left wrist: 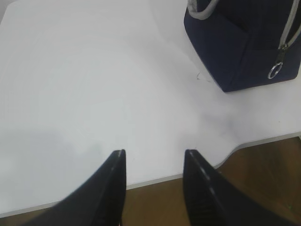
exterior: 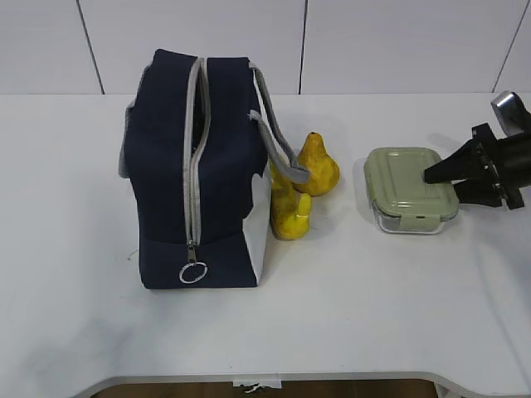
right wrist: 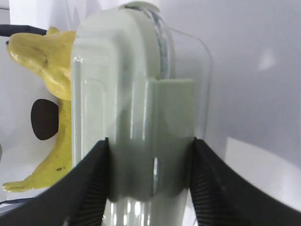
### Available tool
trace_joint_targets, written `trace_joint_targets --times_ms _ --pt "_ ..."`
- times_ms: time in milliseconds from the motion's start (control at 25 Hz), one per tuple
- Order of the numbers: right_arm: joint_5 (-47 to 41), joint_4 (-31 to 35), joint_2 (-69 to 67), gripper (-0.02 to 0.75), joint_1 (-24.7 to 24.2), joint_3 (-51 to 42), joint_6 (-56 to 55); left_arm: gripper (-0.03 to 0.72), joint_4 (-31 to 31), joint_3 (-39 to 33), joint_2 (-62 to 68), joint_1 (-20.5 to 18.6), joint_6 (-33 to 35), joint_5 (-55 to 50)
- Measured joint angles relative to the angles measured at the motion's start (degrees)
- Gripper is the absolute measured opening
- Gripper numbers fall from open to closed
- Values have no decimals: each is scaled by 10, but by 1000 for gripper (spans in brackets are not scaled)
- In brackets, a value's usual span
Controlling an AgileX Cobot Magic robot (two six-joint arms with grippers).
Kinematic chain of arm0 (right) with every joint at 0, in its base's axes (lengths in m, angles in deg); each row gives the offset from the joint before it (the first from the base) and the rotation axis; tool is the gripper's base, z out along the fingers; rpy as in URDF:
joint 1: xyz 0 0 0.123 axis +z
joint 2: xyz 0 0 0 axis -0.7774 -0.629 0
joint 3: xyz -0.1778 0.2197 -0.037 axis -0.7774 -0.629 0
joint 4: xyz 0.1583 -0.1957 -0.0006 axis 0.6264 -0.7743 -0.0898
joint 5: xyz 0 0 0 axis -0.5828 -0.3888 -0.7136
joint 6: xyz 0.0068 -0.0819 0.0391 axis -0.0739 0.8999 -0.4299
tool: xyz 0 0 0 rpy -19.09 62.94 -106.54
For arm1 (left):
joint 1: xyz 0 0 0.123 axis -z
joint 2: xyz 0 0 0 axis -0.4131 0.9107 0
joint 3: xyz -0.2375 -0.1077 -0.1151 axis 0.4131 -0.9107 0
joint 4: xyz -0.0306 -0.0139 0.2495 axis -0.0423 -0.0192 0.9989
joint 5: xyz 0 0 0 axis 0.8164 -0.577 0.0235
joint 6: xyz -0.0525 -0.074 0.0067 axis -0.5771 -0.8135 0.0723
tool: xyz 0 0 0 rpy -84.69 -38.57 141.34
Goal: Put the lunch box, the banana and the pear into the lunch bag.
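The navy lunch bag (exterior: 207, 149) stands at centre-left, its grey zipper gaping along the top and the ring pull at its near end; its corner shows in the left wrist view (left wrist: 244, 42). The banana (exterior: 290, 215) and the pear (exterior: 319, 164) lie just right of the bag. The lunch box (exterior: 411, 189) with the sage-green lid sits on the table further right. My right gripper (exterior: 441, 184) grips its right end; in the right wrist view the gripper (right wrist: 149, 141) is closed on the box's clip end (right wrist: 141, 94), with the banana (right wrist: 63, 141) behind. My left gripper (left wrist: 154, 153) is open and empty over the table's front edge.
The white table (exterior: 373, 315) runs from the back wall to a front edge (left wrist: 164, 178) with a notch near the bag. A grey handle of the bag (exterior: 278, 133) hangs over the banana. The left arm is outside the exterior view.
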Motion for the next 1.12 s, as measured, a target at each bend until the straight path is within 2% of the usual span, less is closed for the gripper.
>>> trace_joint_targets --times_ms 320,760,800,960,1000,1120 --pt "14 -35 58 377 1 -1 -75 307 0 0 0 0 0 0" --pt "8 -5 166 376 13 -2 -116 307 -14 35 41 0 0 0" --pt "8 1 173 376 18 -2 -116 307 -63 49 98 0 0 1" --pt "6 22 202 376 39 -2 -116 307 -63 49 101 0 0 1" --pt "5 26 207 376 44 -2 -116 307 -126 76 171 0 0 22" --pt "4 32 219 376 64 -2 -117 307 -162 88 217 0 0 32"
